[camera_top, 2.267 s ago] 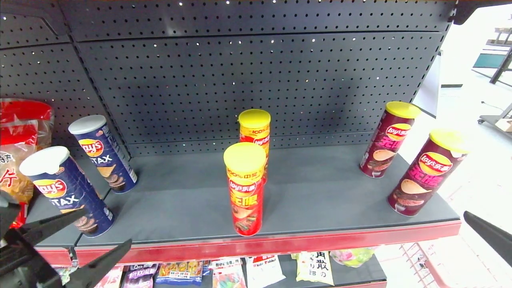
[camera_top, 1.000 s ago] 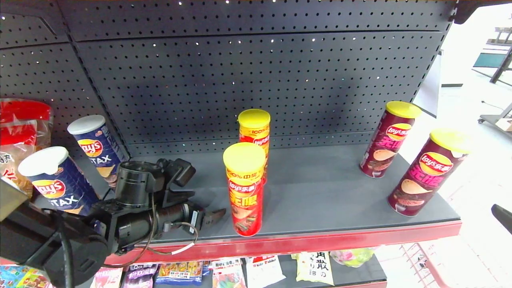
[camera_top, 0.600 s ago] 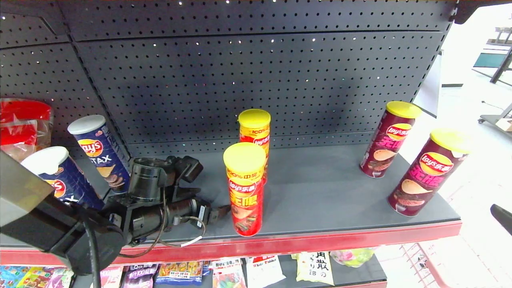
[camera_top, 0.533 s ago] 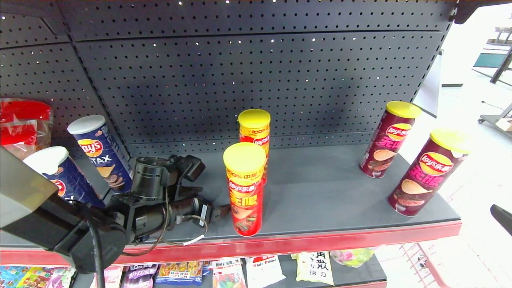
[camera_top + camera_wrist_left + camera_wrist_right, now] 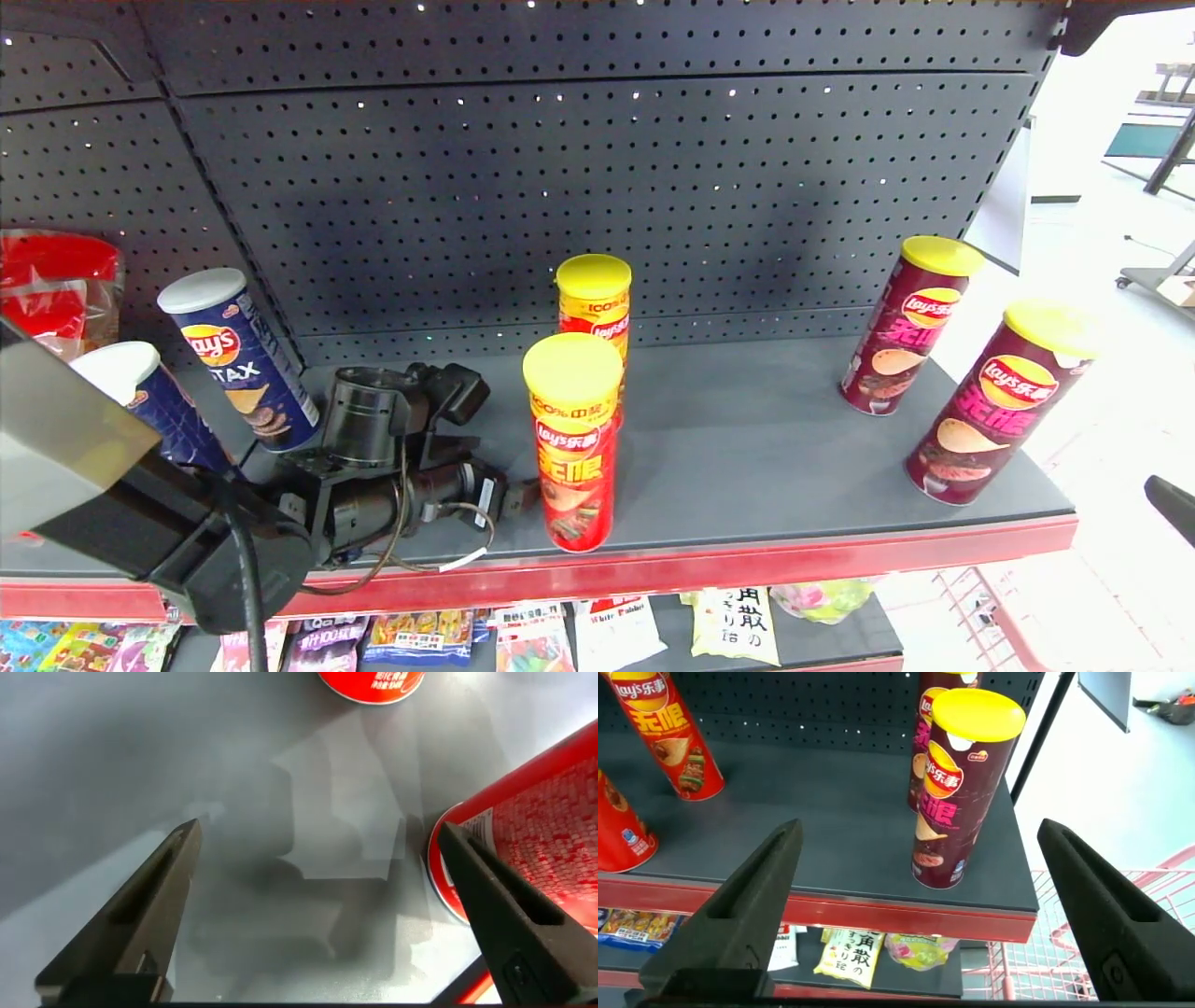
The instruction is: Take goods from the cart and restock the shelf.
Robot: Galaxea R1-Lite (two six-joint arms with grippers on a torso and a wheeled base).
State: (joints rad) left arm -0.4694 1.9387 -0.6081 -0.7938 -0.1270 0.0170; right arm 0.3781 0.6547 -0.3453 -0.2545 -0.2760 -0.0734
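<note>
Head view: shelf (image 5: pixel 747 448) part-stocked, wide bare gaps between can groups. Left arm (image 5: pixel 373 457) low across the deck, close past the blue cans (image 5: pixel 238 359); any sideways swing risks knocking them. Front red can (image 5: pixel 571 439) upright near the shelf lip, tall and narrow, probably tips off the edge if clipped. Left gripper (image 5: pixel 318 831) beside its base, jaws wide apart, empty; contact unclear. Right gripper (image 5: pixel 920 826) likewise spread and empty, facing the maroon can (image 5: pixel 957 793). No goods in hand; cart (image 5: pixel 971 607) low right.
</note>
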